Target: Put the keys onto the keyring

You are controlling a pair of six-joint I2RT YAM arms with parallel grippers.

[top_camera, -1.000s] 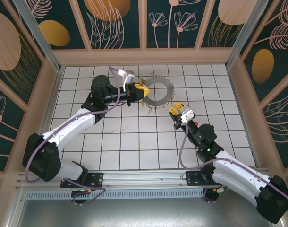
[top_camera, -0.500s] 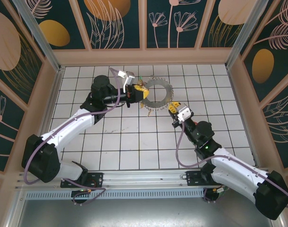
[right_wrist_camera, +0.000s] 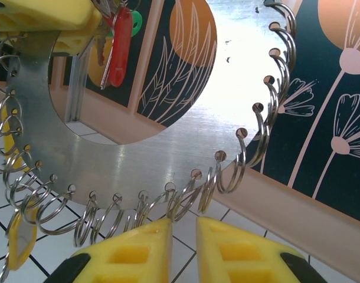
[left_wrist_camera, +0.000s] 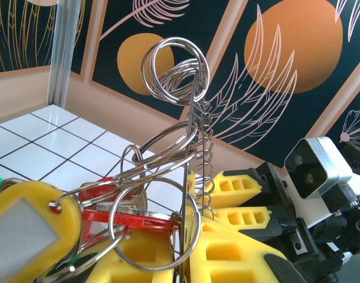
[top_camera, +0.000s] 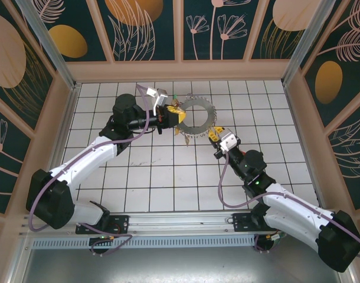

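- The left pincer (top_camera: 175, 112) is clenching the left rim of the keyring (top_camera: 210, 121), over the far middle of the worktop (top_camera: 168, 171).
- The keyring is turning its round face towards the overhead camera and running edge-on away from the left fingers (left_wrist_camera: 227, 253).
- A red-headed key (right_wrist_camera: 120, 47) and a green-headed key (right_wrist_camera: 133, 20) are dangling beside that pincer, the red one lengthwise up-and-down in the right wrist view.
- The right pincer (right_wrist_camera: 183, 244) is sitting just under the near-right rim with its fingers almost meeting. Whether it is pinching a split ring (right_wrist_camera: 168, 203), I cannot tell.
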